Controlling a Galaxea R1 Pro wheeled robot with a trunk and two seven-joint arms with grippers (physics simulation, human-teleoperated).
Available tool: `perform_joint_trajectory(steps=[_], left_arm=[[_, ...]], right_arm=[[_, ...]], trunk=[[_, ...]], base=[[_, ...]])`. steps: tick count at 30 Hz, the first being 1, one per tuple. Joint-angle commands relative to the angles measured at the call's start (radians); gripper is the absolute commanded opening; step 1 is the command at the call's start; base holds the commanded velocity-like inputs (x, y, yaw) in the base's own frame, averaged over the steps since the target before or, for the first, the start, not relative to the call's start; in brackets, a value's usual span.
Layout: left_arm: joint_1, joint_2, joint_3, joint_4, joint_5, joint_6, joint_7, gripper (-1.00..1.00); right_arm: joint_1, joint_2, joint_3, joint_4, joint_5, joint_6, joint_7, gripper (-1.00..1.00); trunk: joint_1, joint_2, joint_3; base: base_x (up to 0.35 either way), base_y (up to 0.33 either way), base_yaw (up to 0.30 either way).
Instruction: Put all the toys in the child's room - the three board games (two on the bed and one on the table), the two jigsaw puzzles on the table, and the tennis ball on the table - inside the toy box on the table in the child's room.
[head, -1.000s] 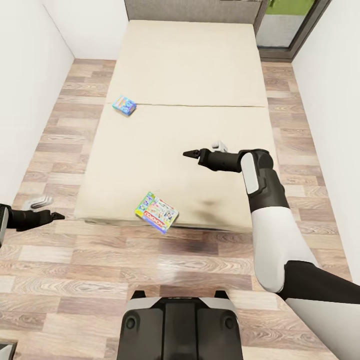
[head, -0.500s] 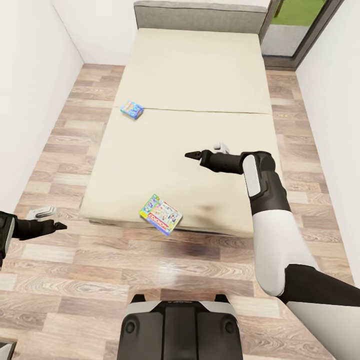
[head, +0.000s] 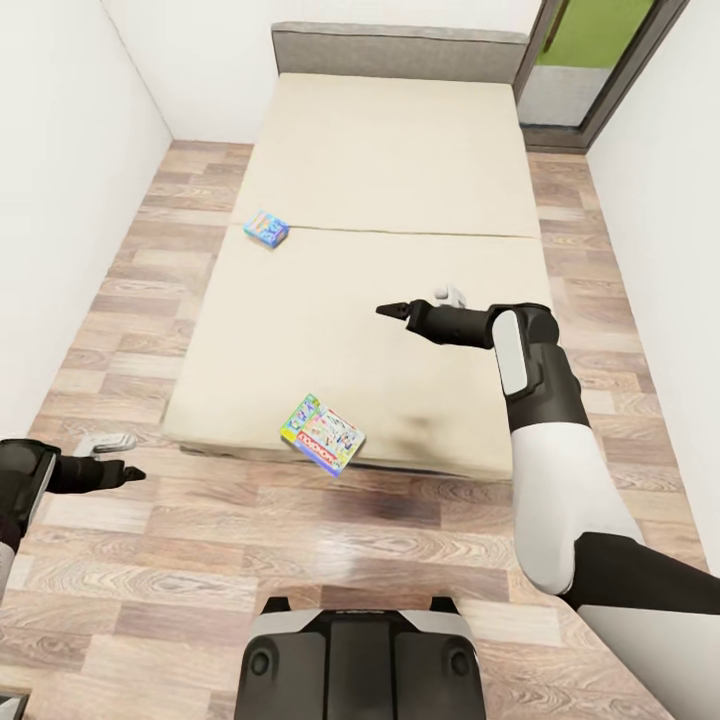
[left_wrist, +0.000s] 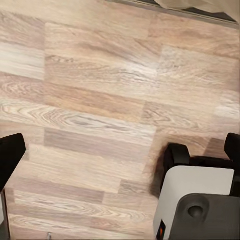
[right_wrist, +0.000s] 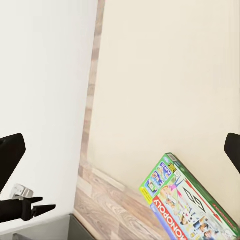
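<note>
Two board games lie on the bed (head: 400, 170). A small blue box (head: 266, 228) rests near the bed's left edge, at the seam of the beige cover. A pale green multicoloured box (head: 322, 433) sits at the near edge and sticks out over the floor; the right wrist view shows it too (right_wrist: 187, 205). My right gripper (head: 385, 311) hovers open above the cover, up and to the right of that box, with nothing in it. My left gripper (head: 135, 474) is open and empty, low over the wood floor left of the bed's near corner. The toy box, table, jigsaw puzzles and tennis ball are out of view.
White walls close in on both sides of the bed, leaving narrow strips of wood floor (head: 120, 290). A dark-framed doorway (head: 600, 60) stands at the back right. My base (head: 360, 660) is on the floor in front of the bed's near edge, and also appears as the base (left_wrist: 195, 200) in the left wrist view.
The whole picture has shifted, so the camera moved: more of the grey headboard shows and the bed sits a little farther off. Both arms keep nearly the same pose. The two boxes lie as before.
</note>
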Motion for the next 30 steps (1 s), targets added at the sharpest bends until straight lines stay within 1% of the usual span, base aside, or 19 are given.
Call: perform_joint_trajectory(steps=[1,11,16,20,23,26,27,30], left_arm=[[0.001,-0.001,0.0,0.002,-0.011,0.001,-0.01,1.0],[0.006,-0.002,-0.009,0.035,-0.013,-0.009,-0.007,1.0],[0.007,-0.002,-0.009,0.089,-0.019,-0.035,-0.004,1.0],[0.007,-0.001,-0.01,0.144,-0.037,-0.088,0.011,1.0],[0.007,-0.002,-0.01,0.2,-0.053,-0.133,0.036,1.0],[0.007,-0.002,-0.01,0.266,-0.062,-0.184,0.072,1.0],[0.007,-0.003,-0.01,0.313,-0.065,-0.224,0.1,1.0],[0.007,-0.003,-0.01,0.389,-0.068,-0.293,0.146,1.0]], right_arm=[[0.0,0.001,-0.004,-0.001,0.003,0.006,0.005,1.0],[0.004,-0.001,-0.004,-0.001,0.003,0.006,0.005,1.0],[0.004,-0.001,-0.004,-0.001,0.003,0.006,0.005,1.0],[0.004,-0.001,-0.003,-0.002,0.004,0.006,0.005,1.0],[0.005,-0.001,-0.004,-0.002,0.005,0.006,0.005,1.0],[0.01,-0.001,-0.004,-0.002,0.005,0.006,0.005,1.0],[0.016,-0.001,-0.004,-0.002,0.005,0.006,0.005,1.0],[0.024,-0.001,-0.004,-0.003,0.007,0.006,0.005,1.0]], trunk=[[0.001,-0.002,0.0],[0.001,-0.002,0.017],[0.001,-0.002,0.025],[0.001,-0.002,0.032],[0.001,-0.002,0.037],[0.001,-0.002,0.042],[0.001,-0.002,0.043],[0.001,-0.002,0.048]], base=[[0.0,0.0,0.001],[0.0,0.0,0.0],[0.0,0.0,0.0],[0.0,0.0,0.0],[0.0,0.0,0.0],[0.0,0.0,0.0],[0.0,0.0,0.0],[0.0,0.0,0.0]])
